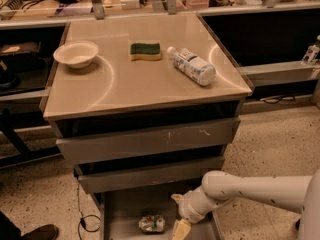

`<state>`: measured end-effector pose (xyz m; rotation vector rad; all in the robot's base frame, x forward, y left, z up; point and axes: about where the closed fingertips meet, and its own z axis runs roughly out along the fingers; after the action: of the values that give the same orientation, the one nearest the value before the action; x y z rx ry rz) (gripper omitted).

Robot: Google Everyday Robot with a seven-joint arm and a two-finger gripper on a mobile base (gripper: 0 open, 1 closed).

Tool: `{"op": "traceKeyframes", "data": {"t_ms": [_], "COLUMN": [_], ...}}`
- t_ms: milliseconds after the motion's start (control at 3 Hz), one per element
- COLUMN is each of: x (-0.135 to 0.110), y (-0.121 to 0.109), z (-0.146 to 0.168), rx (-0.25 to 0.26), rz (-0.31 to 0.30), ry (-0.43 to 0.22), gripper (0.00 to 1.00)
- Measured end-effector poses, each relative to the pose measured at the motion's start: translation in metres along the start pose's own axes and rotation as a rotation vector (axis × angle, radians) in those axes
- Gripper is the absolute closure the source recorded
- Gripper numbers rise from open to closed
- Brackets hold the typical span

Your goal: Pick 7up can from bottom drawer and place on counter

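Note:
The 7up can lies on its side on the floor of the open bottom drawer, near the lower edge of the view. My gripper reaches down into the drawer just right of the can, not touching it. Its tan fingers are spread apart and hold nothing. The white arm comes in from the right. The counter is the shiny beige top above the drawers.
On the counter stand a white bowl, a green-yellow sponge and a lying clear plastic bottle. The two upper drawers stick out slightly above the bottom one. A shoe shows at the lower left.

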<state>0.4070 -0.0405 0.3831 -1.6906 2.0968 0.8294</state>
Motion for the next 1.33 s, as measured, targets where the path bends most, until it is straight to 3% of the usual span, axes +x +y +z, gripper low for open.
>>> {"op": "traceKeyframes", "data": {"t_ms": [333,667,1333], "x": [0.000,0.009,0.034], "y": [0.001,-0.014,-0.073], "z": [0.001,0.032,0.108], "rx": [-0.002,-0.007,0.029], "rz": [0.000,-0.009,-0.017], "ry": [0.000,-0.037,-0.151], "gripper": [0.00,0.00,0.00]}}
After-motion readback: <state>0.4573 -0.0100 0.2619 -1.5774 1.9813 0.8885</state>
